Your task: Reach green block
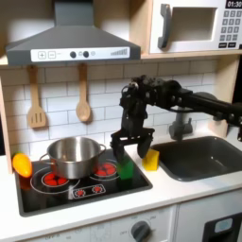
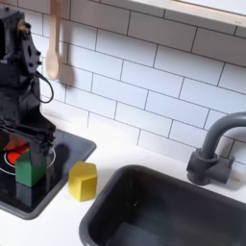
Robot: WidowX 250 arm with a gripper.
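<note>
In the first exterior view the claw hides a small part of the green block. In the second exterior view the stove is cut by the left edge, and a dark finger crosses the block's right side.

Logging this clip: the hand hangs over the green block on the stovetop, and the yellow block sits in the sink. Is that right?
Not quite. The hand does hang over the green block on the stovetop, but the yellow block sits on the counter between stovetop and sink, as the second exterior view shows.
</note>
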